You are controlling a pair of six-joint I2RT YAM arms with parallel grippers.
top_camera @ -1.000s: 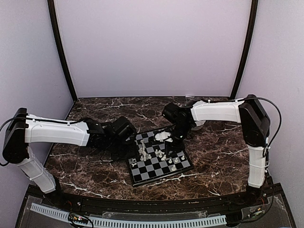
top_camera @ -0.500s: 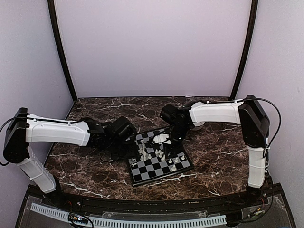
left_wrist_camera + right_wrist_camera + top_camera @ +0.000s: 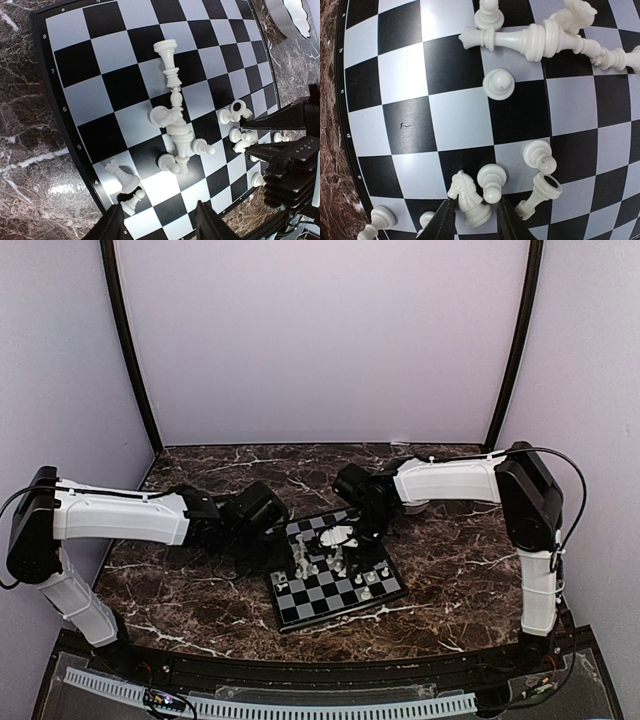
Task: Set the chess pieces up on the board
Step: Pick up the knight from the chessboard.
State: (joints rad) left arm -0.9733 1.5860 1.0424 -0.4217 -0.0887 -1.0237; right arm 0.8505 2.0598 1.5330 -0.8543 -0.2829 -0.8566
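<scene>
Dark veined marble tabletop (image 3: 450, 560), lilac walls (image 3: 320, 340). Toppled chess pieces (image 3: 172, 115) crowd the chessboard (image 3: 300, 605). Left gripper (image 3: 160, 225) released; right gripper (image 3: 476, 220) straddles a knight (image 3: 467, 200), grip unclear.

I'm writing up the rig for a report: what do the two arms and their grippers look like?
Both the left arm and right arm have white shells with black joints. A thin black cable loops out beside the right arm. The left gripper and right gripper are black.

cream-white chess pieces (image 3: 499, 84) on a black-and-silver checkered board (image 3: 405, 125), dark brown white-veined marble tabletop (image 3: 450, 570).
</scene>
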